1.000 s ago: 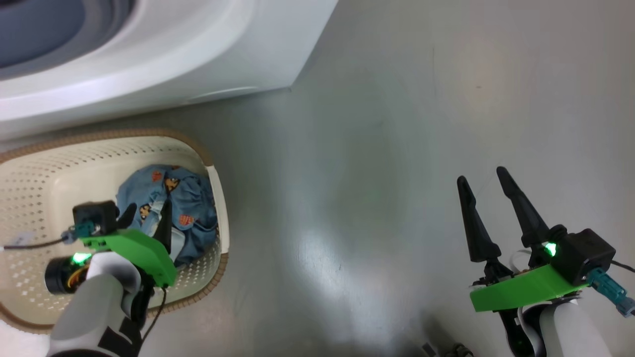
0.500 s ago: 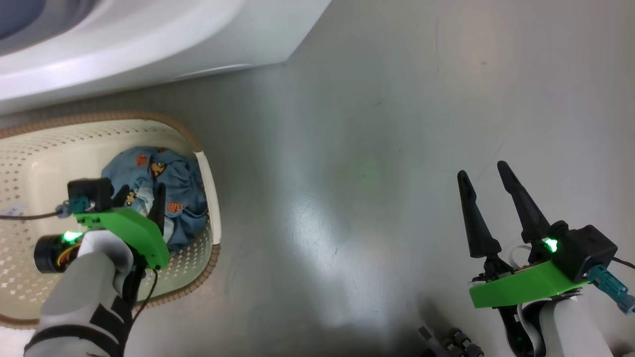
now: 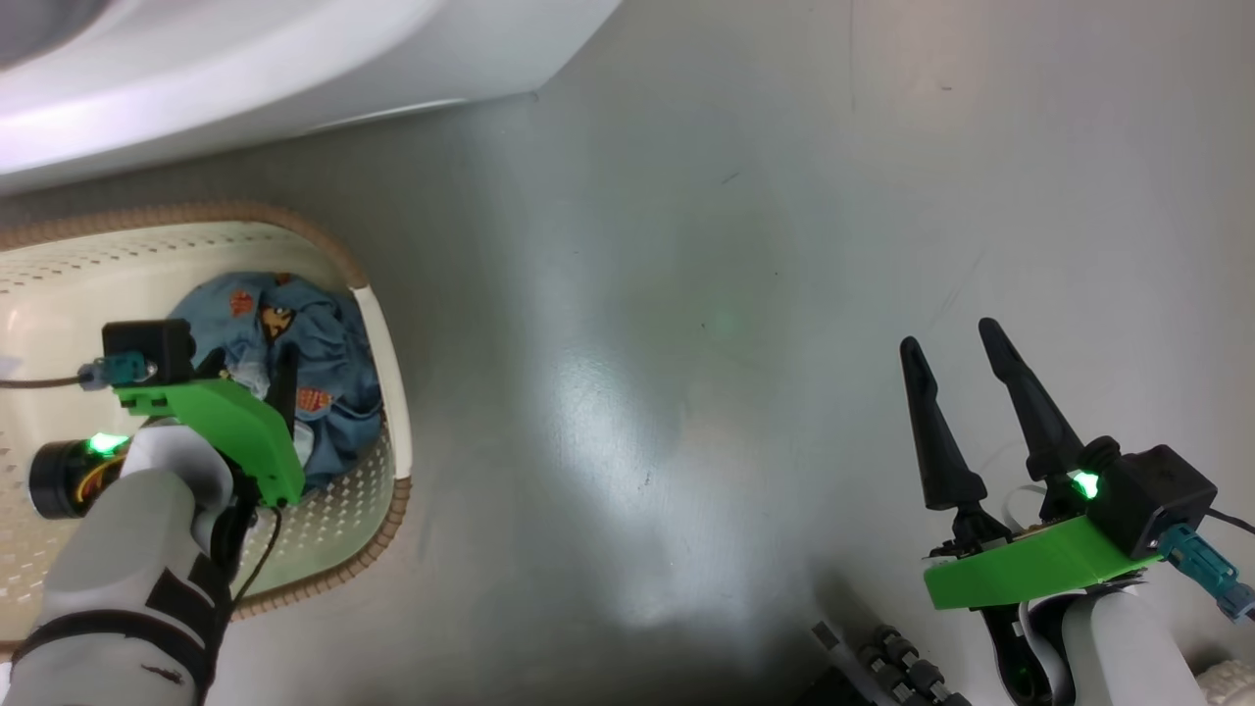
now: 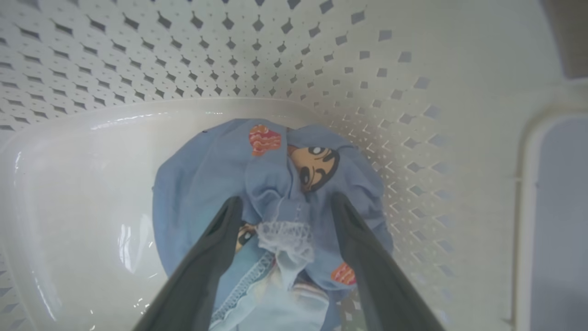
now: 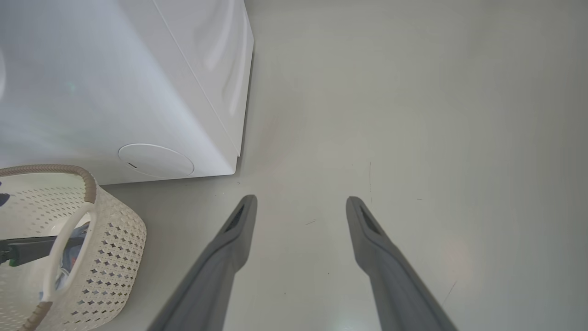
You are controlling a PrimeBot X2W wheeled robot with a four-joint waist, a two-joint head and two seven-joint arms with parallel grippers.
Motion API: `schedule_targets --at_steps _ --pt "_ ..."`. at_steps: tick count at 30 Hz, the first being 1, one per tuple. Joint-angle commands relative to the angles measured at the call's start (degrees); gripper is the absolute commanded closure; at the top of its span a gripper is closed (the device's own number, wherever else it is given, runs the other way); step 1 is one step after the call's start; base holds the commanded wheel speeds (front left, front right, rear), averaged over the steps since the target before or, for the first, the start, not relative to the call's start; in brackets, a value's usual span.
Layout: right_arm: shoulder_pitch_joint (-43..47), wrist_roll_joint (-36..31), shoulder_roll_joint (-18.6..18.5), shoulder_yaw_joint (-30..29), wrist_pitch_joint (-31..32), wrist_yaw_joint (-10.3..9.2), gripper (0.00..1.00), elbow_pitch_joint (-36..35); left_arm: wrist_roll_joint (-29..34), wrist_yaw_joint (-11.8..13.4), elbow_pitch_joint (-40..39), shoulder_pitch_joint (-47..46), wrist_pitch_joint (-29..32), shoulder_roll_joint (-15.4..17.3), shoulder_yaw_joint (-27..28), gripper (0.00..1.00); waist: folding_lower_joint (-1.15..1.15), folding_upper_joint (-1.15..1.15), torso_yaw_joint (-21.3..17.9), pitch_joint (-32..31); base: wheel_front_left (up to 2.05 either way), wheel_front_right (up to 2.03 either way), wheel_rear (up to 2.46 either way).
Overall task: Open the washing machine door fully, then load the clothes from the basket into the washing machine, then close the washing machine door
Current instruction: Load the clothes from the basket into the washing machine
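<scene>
Loading step, I'd say: the left pincer hangs released astride the crumpled blue cartoon-print clothes in the cream perforated plastic basket and must next clench them; the right pincer waits released, well apart

basket: on the floor, at 9 o'clock
washing machine: behind the basket, at 11 o'clock
clothes: in the basket, at its 3 o'clock end
</scene>
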Motion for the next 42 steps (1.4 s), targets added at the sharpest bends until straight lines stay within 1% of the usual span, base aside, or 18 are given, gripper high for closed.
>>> schedule_targets --at_steps 1,5,8,9,10,11,12,14,17,22,28,33,35,39,42 --pt "0.9 0.1 0.0 1.3 -0.4 0.09 0.00 -1.2 -0.3 -0.1 0.3 0.7 0.5 2.3 0.7 0.00 0.00 0.00 -0.3 0.3 0.00 0.00 0.00" --pt "0.9 0.1 0.0 1.3 -0.4 0.09 0.00 -1.3 -0.5 0.3 1.4 -0.2 2.6 2.8 0.3 0.00 0.00 0.00 -0.8 0.6 0.00 0.00 0.00" --pt "1.0 0.1 0.0 1.2 -0.4 0.09 0.00 -1.3 -0.7 1.8 2.0 -0.7 5.0 2.6 0.3 0.00 0.00 0.00 -1.0 0.8 0.00 0.00 0.00" --pt "1.0 0.1 0.0 1.2 -0.4 0.09 0.00 -1.3 -0.7 1.8 2.0 -0.7 5.0 2.6 0.3 0.00 0.00 0.00 -1.0 0.8 0.00 0.00 0.00" --pt "1.0 0.1 0.0 1.2 -0.4 0.09 0.00 -1.3 -0.7 2.2 2.2 -0.9 5.9 2.6 0.1 0.12 0.00 0.00 -1.0 0.9 0.00 0.00 0.00" --pt "0.9 0.1 0.0 1.1 -0.4 0.09 0.00 -1.3 -0.7 2.4 2.3 -1.0 6.7 2.6 0.0 0.57 0.00 0.00 -1.0 1.0 0.00 0.00 0.00" --pt "0.9 0.1 0.1 1.1 -0.4 0.09 0.00 -1.4 -0.8 2.5 2.4 -1.1 7.2 2.7 0.0 1.00 0.00 0.00 -1.0 1.0 0.00 0.00 0.00" --pt "0.9 0.0 0.1 1.0 -0.4 0.09 0.00 -1.4 -0.8 2.9 2.5 -1.1 7.9 2.7 -0.2 1.00 0.00 0.00 -0.8 0.8 0.00 0.00 0.00" --pt "0.4 0.1 0.1 0.9 -0.4 0.09 0.00 -1.6 -0.7 2.9 2.6 -1.0 7.3 2.7 -0.6 1.00 0.00 0.00 -0.5 0.4 0.00 0.00 0.00" --pt "0.0 0.0 0.2 0.5 -0.4 0.09 0.00 -1.6 -0.8 2.8 2.7 -0.2 4.0 2.5 -0.8 1.00 0.00 0.00 0.3 -1.5 0.00 0.00 0.00" --pt "-0.5 0.1 0.1 0.8 -0.4 0.09 0.00 -0.9 -1.6 2.2 2.2 2.3 -1.8 2.2 -0.5 1.00 0.00 0.00 1.5 -5.7 0.00 0.00 0.00" --pt "-0.7 0.4 -0.2 1.2 -0.4 0.09 0.00 -0.2 -2.2 2.2 -0.3 5.1 -3.9 2.3 0.6 1.00 0.00 0.00 2.4 -9.6 0.00 0.00 0.00" --pt "-0.6 0.5 -0.4 1.3 -0.4 0.09 0.00 0.2 -2.5 2.4 -2.7 6.4 -4.1 2.5 1.6 1.00 0.00 0.00 2.8 -11.2 0.00 0.00 0.00" --pt "-0.4 0.6 -0.9 1.4 -0.4 0.09 0.00 0.8 -1.7 4.1 -12.2 11.0 -4.2 3.6 5.0 1.00 0.00 0.00 3.7 -14.6 0.00 0.00 0.00" --pt "0.1 0.9 -1.2 1.4 -0.4 0.09 0.00 1.5 -0.5 5.3 -19.4 15.8 -4.2 3.6 8.1 1.00 0.00 0.00 4.3 -17.4 0.00 0.00 0.00"
